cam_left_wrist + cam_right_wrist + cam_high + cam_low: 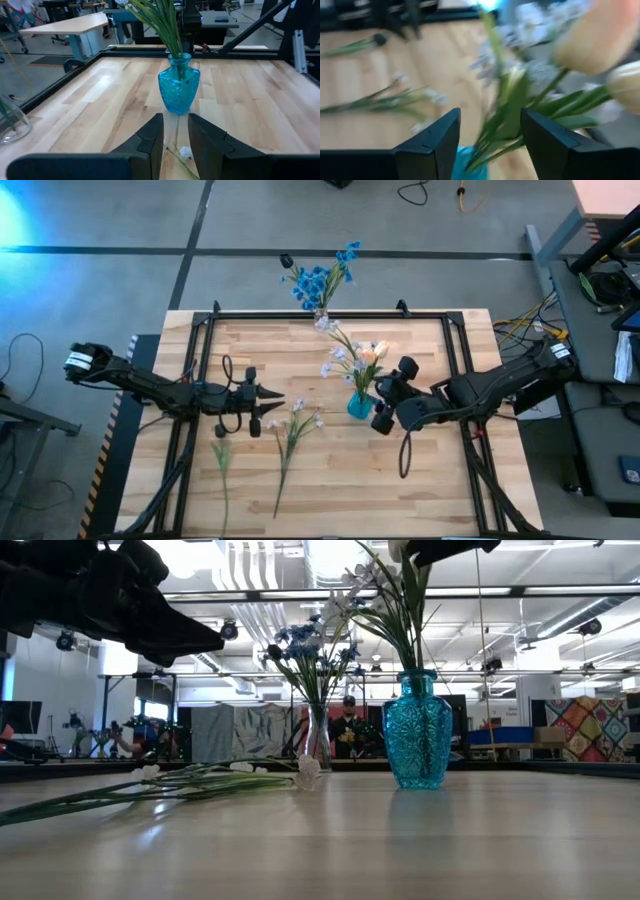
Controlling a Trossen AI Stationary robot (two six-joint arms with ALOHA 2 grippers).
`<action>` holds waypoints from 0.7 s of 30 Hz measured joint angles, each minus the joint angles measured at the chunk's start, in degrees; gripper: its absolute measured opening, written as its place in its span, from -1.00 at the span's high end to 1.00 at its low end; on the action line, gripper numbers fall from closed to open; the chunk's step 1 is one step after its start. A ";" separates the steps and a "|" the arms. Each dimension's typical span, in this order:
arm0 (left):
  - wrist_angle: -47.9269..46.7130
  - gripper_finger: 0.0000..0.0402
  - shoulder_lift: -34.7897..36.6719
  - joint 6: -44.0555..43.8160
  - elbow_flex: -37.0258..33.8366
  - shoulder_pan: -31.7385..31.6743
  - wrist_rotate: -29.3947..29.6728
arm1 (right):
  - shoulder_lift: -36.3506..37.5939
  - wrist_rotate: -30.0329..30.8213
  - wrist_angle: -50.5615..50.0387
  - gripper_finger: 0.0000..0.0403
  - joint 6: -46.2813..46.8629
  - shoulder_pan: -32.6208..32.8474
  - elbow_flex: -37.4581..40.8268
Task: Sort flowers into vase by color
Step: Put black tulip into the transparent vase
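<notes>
- The right tool [385,402] hangs just over the blue vase [359,406], its fingers spread wide with the standing stems between them; they press on nothing I can make out.
- Inside that vase stand cream-yellow tulip buds [377,351] and pale sprays, leaning away from the right tool toward the desk's far edge.
- The left tool [262,412] hovers well across from the right one, its fingers at a narrow gap and carrying nothing; they point at the blue vase.
- Just below and beside the left tool lie the loose flowers: a pale-headed stem [292,432] and a green stem [221,458], flat on the wood.
- These stems look very light, thin and springy, so a pinch on the bare stalk below the leaves seems safest; the heads would likely crush or slip.
- The blue vase looks like glass, narrow-necked and easy to tip if a stem drags sideways.
- Beyond the right tool, at the far edge, a clear vase [318,745] holds the blue flowers [318,278].
- The desk [460,490] is pale, smooth wood in a black frame, offering little grip to a lying stem.
- Past it lies an open workshop with desks and cables; a person [348,730] stands far back.
</notes>
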State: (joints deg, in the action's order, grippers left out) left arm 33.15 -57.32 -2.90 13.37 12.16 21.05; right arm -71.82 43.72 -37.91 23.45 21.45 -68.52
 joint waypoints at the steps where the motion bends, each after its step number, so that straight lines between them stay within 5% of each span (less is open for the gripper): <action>1: -0.05 0.63 0.01 -0.40 0.00 -0.01 -0.55 | 0.04 -2.58 -1.32 0.00 0.09 0.01 -0.77; 4: -1.74 0.63 0.10 -1.51 0.24 0.00 -1.24 | 0.09 -8.01 -6.20 -0.01 2.69 0.91 -2.61; 12: -13.63 0.63 0.26 -2.70 5.20 0.27 -2.31 | 0.14 -8.24 -16.57 0.19 7.05 5.49 -2.97; 21: -34.23 0.63 0.26 -9.22 13.38 3.61 -2.62 | 0.12 -12.17 -16.16 0.81 8.50 6.71 5.06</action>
State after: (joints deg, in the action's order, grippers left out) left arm -1.09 -57.06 -12.12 26.74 15.77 18.43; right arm -71.70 31.55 -54.07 31.95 28.16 -63.46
